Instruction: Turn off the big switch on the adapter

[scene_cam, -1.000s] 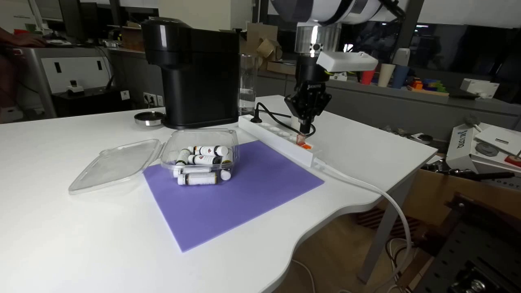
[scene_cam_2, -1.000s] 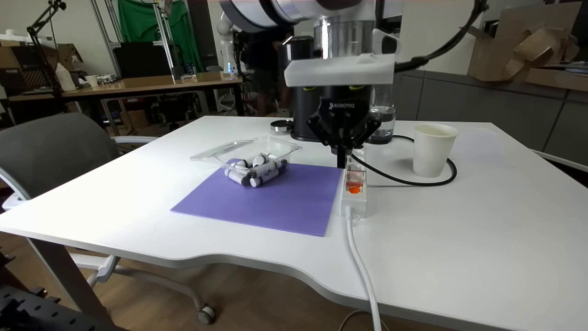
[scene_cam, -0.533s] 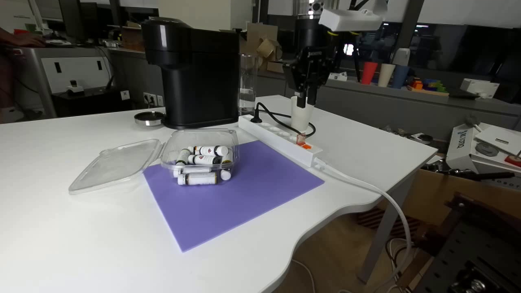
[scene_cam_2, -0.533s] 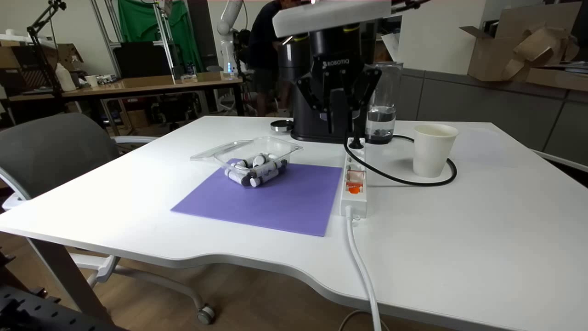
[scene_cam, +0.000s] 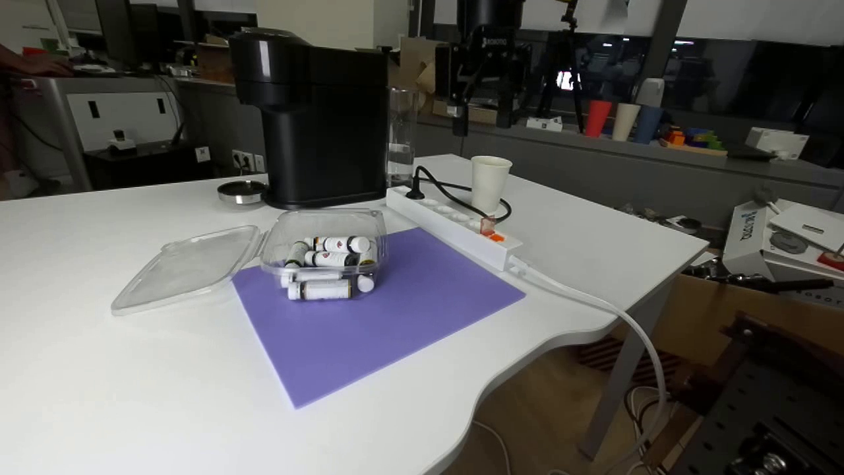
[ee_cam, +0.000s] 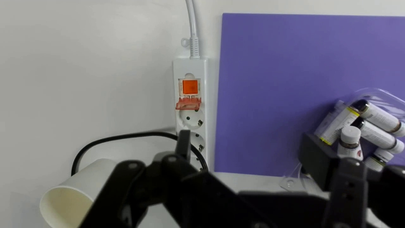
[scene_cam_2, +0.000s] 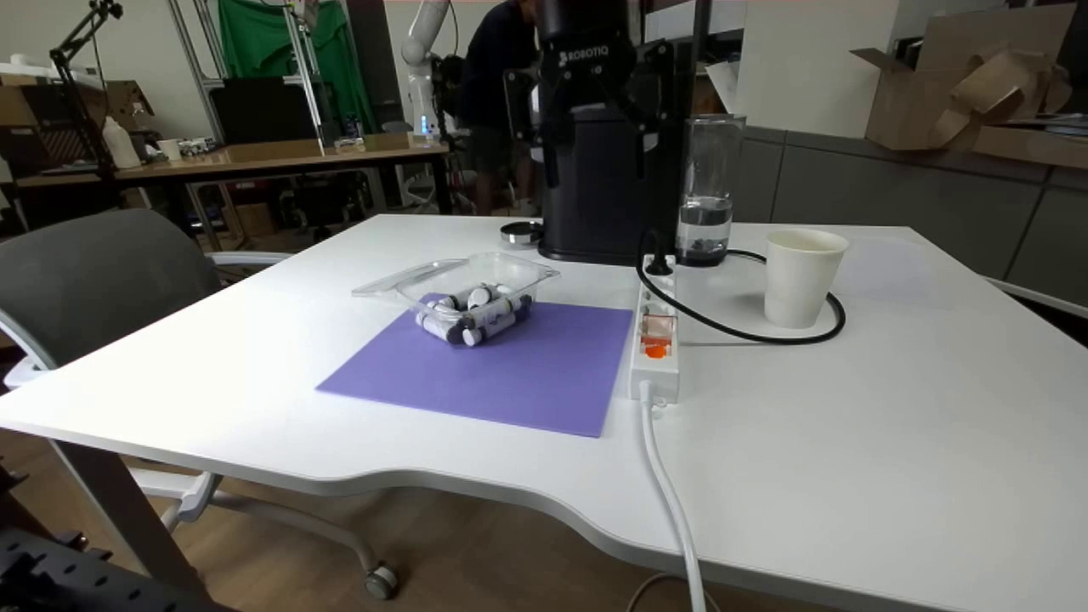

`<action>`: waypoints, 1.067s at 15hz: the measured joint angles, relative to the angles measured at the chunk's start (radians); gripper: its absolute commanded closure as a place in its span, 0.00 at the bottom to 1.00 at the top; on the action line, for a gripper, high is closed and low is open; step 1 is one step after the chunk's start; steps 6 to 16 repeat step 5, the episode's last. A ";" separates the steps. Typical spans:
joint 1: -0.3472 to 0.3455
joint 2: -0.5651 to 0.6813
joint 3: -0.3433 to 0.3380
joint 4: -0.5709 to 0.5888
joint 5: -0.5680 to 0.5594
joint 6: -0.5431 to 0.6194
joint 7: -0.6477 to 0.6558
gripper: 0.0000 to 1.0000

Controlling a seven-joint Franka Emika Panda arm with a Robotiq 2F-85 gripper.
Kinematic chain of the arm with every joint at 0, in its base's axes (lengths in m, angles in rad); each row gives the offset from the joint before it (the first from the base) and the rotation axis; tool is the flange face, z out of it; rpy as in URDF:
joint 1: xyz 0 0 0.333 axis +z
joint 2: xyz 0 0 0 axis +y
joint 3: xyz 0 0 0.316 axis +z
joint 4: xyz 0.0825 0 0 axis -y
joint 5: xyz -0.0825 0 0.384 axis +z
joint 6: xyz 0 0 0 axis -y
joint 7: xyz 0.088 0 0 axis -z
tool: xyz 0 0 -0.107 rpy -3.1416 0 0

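The adapter [ee_cam: 190,67] is a long white strip lying on the table, seen in the wrist view and in both exterior views. At its cable end sits the big switch [ee_cam: 190,86], a small red-orange rocker, uncovered. A clear reddish flap [ee_cam: 188,104] stands raised beside the switch, towards the sockets. My gripper [scene_cam: 483,122] hangs well above the table, apart from the adapter, its fingers spread wide with nothing between them. In an exterior view the gripper [scene_cam_2: 597,168] appears in front of the coffee machine. The wrist view has one finger [ee_cam: 183,144] over the adapter's sockets.
A black plug and cord [scene_cam_2: 735,333] run from the adapter around a paper cup [scene_cam_2: 803,276]. The purple sheet [ee_cam: 262,79] lies beside the adapter, under an open clear box of small bottles [scene_cam: 326,257]. A tall black coffee machine [scene_cam: 330,125] stands behind.
My gripper has risen from close above the adapter, and its fingers have gone from together to wide apart. The adapter, flap and cup have stayed in place.
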 measured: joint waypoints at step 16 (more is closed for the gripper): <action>0.011 -0.025 0.001 0.001 -0.020 0.024 0.070 0.00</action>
